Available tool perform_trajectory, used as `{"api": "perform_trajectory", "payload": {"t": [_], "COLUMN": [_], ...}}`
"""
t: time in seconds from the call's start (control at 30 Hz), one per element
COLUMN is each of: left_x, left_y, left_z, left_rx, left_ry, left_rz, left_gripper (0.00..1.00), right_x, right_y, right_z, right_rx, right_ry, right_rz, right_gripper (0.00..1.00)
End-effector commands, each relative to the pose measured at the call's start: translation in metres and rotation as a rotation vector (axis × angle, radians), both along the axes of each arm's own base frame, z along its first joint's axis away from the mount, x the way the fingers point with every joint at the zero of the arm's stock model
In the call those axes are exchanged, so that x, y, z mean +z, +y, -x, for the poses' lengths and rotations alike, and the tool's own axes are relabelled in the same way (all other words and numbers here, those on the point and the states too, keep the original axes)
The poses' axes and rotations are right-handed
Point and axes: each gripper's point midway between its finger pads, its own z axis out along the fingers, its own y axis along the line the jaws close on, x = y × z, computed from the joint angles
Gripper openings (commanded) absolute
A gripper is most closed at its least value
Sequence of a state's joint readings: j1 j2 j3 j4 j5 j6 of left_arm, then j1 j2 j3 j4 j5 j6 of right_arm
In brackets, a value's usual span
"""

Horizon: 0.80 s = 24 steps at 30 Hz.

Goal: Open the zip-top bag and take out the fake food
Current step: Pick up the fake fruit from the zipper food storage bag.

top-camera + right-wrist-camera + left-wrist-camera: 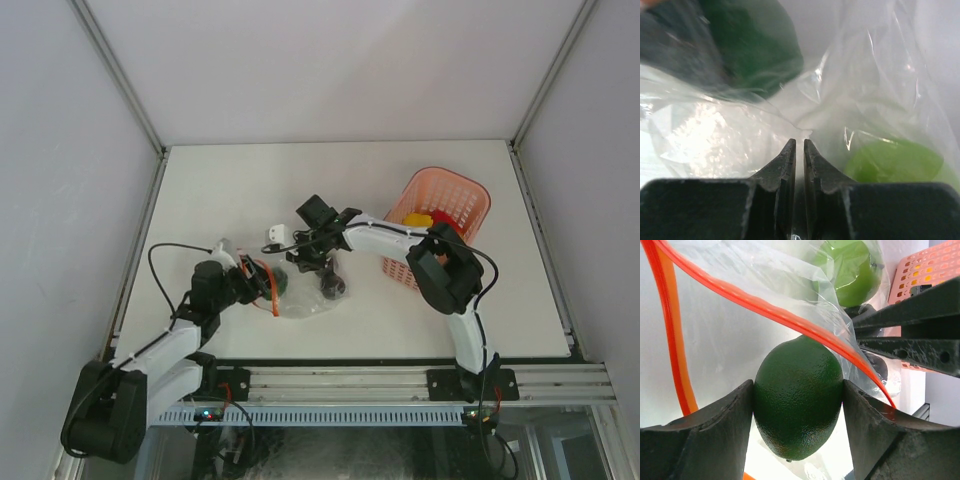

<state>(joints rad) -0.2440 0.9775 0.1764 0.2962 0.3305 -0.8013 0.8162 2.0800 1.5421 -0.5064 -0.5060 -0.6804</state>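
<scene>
Left jaws clamping dark green avocado [797, 400], long axis upright, right jaws pinching zip-top bag [715, 135]

Top cam looks down on the whole bench [230, 190]; both wrist cams sit jammed against the shared zip-top bag [303, 307].

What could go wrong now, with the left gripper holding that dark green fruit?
The zip strip crosses the top of the dark green fruit, so pulling with the left gripper may snag it and drag the zip-top bag. The right gripper pinches only thin plastic and could slip.
</scene>
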Motion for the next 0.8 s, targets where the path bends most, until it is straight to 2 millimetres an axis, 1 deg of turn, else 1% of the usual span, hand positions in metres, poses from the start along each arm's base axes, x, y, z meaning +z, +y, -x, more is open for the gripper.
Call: {"api": "perform_trajectory", "payload": {"t": [0.0,0.03,0.1,0.2,0.27,0.33,0.47,0.57,0.67,0.77], "left_x": [-0.003,-0.002,-0.003,0.001,0.007,0.014,0.019,0.016,0.011,0.016], "left_y": [0.006,0.008,0.013,0.019,0.021,0.022,0.029,0.031,0.033,0.034], "left_z": [0.007,0.008,0.013,0.019,0.021,0.025,0.032,0.032,0.033,0.033], "left_rx": [0.033,0.041,0.060,0.080,0.093,0.104,0.131,0.152,0.162,0.173], "left_ry": [0.008,0.011,0.033,0.049,0.047,0.039,0.050,0.066,0.102,0.104], "left_rz": [-0.012,-0.017,-0.037,-0.057,-0.053,-0.042,-0.055,-0.053,-0.071,-0.068], "left_gripper": [0.49,0.49,0.44,0.42,0.40,0.36,0.36,0.35,0.36,0.35], "right_x": [0.003,0.004,0.011,0.017,0.015,0.010,0.004,0.004,0.006,0.007], "right_y": [-0.011,-0.012,-0.014,-0.018,-0.021,-0.023,-0.029,-0.032,-0.033,-0.033], "right_z": [-0.011,-0.012,-0.014,-0.019,-0.021,-0.024,-0.036,-0.043,-0.041,-0.040], "right_rx": [-0.035,-0.040,-0.053,-0.073,-0.082,-0.093,-0.137,-0.163,-0.160,-0.160], "right_ry": [-0.048,-0.047,-0.048,-0.055,-0.063,-0.074,-0.108,-0.112,-0.107,-0.105], "right_rz": [0.027,0.023,0.012,0.007,0.021,0.041,0.079,0.083,0.078,0.074], "right_gripper": [0.11,0.11,0.11,0.11,0.11,0.11,0.12,0.12,0.12,0.12]}}
